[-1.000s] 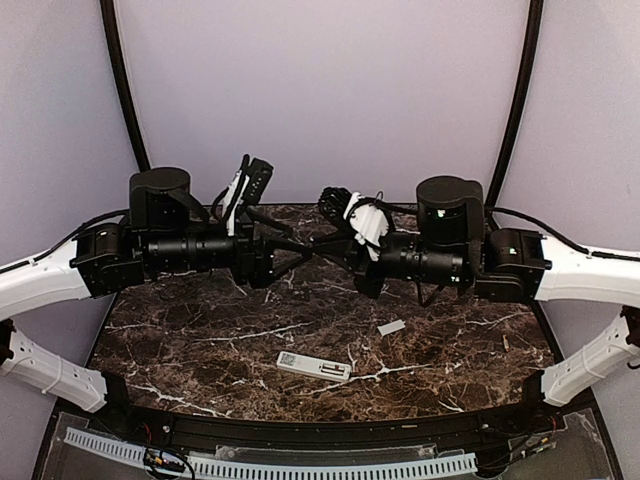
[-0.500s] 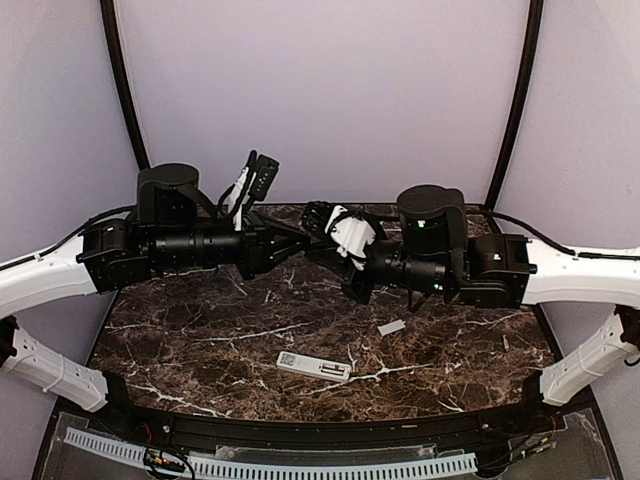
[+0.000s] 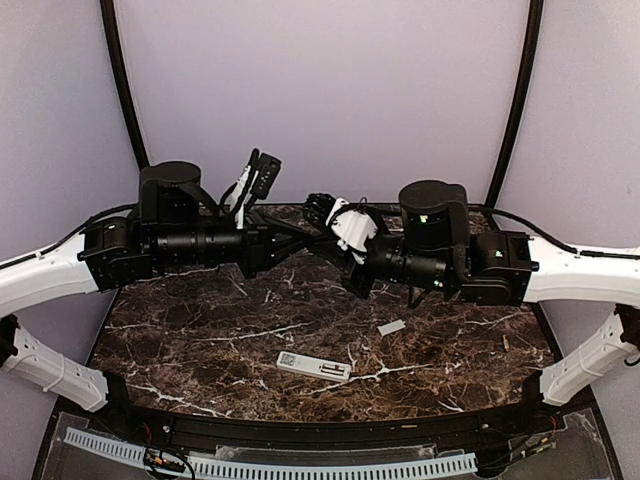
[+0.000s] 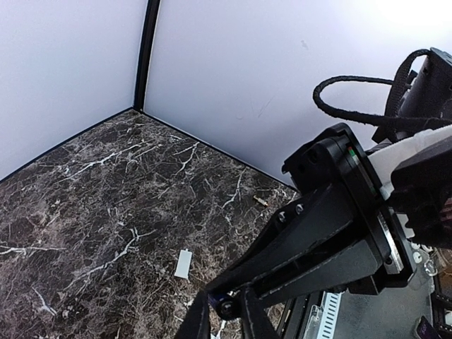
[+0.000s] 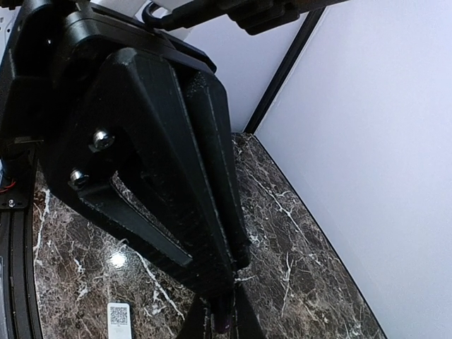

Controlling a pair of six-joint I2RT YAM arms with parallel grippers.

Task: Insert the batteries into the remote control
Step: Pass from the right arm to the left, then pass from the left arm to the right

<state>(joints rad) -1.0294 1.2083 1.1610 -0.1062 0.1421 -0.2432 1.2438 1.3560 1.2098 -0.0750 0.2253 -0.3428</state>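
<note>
Both arms meet in mid-air above the back of the table (image 3: 200,330). A slim dark battery (image 4: 227,305) with a bluish tint sits between the tips of my left gripper (image 4: 226,314), whose jaws are shut on it. My right gripper (image 5: 222,323) reaches in from the opposite side, shut on the same battery (image 5: 224,321). The white remote control (image 3: 313,366) lies flat near the front middle of the table, its label patch (image 5: 119,314) showing in the right wrist view. Neither gripper touches the remote.
A small white cover piece (image 3: 391,327) lies on the marble just right of centre, also seen as the cover piece (image 4: 183,263). A tiny slim object (image 4: 260,201) lies near the table's right side. White walls and black frame posts (image 3: 125,90) enclose the back.
The right arm has edged slightly left and the grippers have stayed close together. My left gripper has gone from open to shut on the battery that the right gripper holds.
</note>
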